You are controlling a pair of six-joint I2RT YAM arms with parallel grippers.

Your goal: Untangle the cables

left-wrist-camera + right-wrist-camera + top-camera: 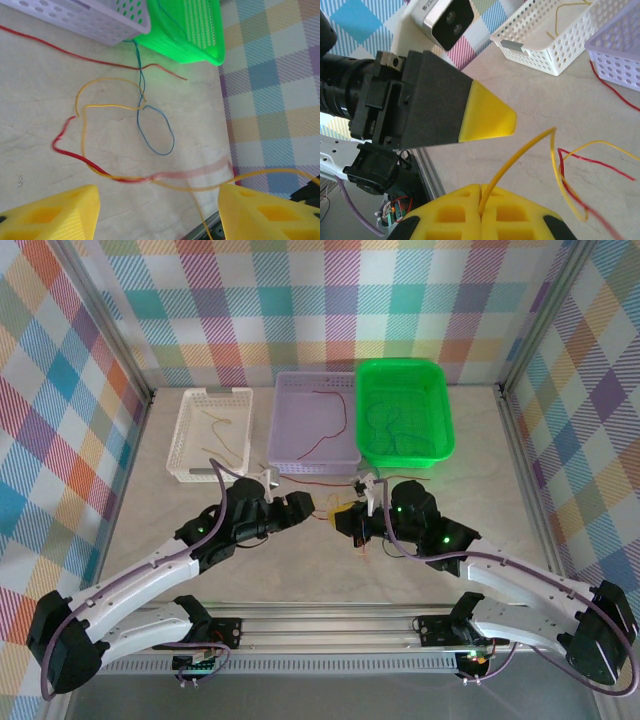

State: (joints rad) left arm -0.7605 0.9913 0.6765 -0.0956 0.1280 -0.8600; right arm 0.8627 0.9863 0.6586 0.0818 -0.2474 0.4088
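Observation:
Thin cables lie tangled on the table. A yellow cable (pixel 105 107) loops with a red cable (pixel 75 156) and a blue cable (pixel 159 131). Another red cable (pixel 95 61) runs out from under the purple basket (pixel 90 17). My right gripper (pixel 481 194) is shut on the end of the yellow cable (pixel 520 155), which arcs up off the table beside the red cable (pixel 592 161). My left gripper (pixel 159 215) is open above the tangle, its fingers wide apart with nothing pinched. Both grippers meet at the table's middle, left gripper (pixel 314 508) facing right gripper (pixel 346 515).
Three baskets stand in a row at the back: a white basket (pixel 190 435) with a yellow wire, the purple basket (pixel 290 430) with a red wire, and a green basket (pixel 435 410) with thin wires. A metal rail (pixel 330 625) runs along the near edge.

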